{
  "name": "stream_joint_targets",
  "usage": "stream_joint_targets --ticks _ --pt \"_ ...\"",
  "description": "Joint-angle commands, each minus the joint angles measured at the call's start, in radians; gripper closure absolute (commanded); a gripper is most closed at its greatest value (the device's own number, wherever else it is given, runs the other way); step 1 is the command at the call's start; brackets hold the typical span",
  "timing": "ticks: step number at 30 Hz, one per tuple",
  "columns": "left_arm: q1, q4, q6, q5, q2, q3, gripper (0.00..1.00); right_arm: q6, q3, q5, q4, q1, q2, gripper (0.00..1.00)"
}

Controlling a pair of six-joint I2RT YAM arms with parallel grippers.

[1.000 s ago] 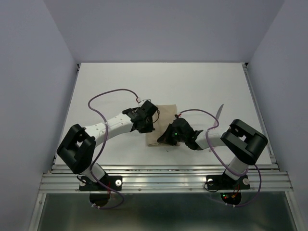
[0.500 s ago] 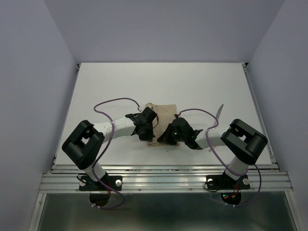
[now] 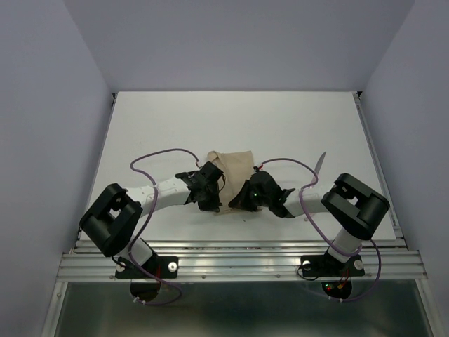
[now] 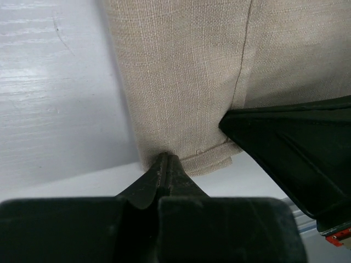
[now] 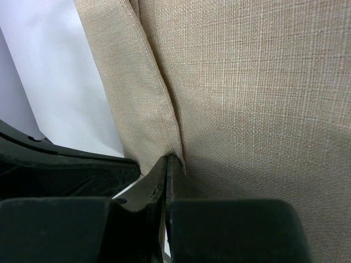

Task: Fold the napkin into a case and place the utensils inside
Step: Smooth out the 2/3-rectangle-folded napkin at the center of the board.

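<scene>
Fingers (image 4: 151, 186) of the left gripper (image 4: 166, 160) and right gripper (image 5: 167, 160) pinch shut on the near edge of the napkin (image 3: 237, 166), which lies on the table (image 3: 140, 126) between both arms; this light, limp cloth likely sags, so grip hems and corners.

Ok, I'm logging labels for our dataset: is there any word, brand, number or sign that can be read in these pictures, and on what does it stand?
None: no word, brand, number or sign can be read in any view.
The napkin is plain woven cloth, and the white table carries no print.
</scene>
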Motion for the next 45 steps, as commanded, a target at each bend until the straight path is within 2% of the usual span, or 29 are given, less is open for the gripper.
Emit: stream_joint_targets --ticks 1,4,10,13,16,18,22,26,33,45 --pt "-0.006 0.006 -0.010 0.015 0.048 -0.027 1.00 -0.030 0.015 0.047 -0.058 0.003 0.019 0.99" --pt "-0.006 -0.010 -0.010 -0.014 0.046 -0.027 1.00 -0.030 0.013 0.050 -0.058 0.003 0.016 0.99" --pt "0.005 -0.153 0.016 -0.145 -0.047 0.123 1.00 -0.030 0.007 0.054 -0.063 0.003 0.003 0.99" --pt "0.057 -0.181 0.065 -0.159 -0.067 0.198 1.00 -0.033 0.007 0.054 -0.066 0.003 0.001 0.99" --pt "0.169 -0.169 0.111 -0.142 -0.055 0.246 1.00 -0.037 0.007 0.051 -0.066 0.003 -0.002 0.99" --pt "0.257 -0.153 0.151 -0.134 -0.020 0.281 1.00 -0.037 0.004 0.051 -0.064 0.003 -0.002 0.99" --pt "0.351 -0.143 0.194 -0.140 0.093 0.381 1.00 -0.041 0.009 0.047 -0.066 0.003 -0.004 0.99" --pt "0.394 -0.158 0.206 -0.172 0.254 0.515 1.00 -0.046 0.016 0.050 -0.071 0.003 -0.008 0.99" --pt "0.405 -0.196 0.226 -0.173 0.429 0.645 1.00 -0.049 0.020 0.050 -0.080 0.003 -0.019 0.99" --pt "0.353 -0.162 0.239 -0.030 0.422 0.637 1.00 -0.047 0.023 0.054 -0.084 0.003 -0.016 0.99"
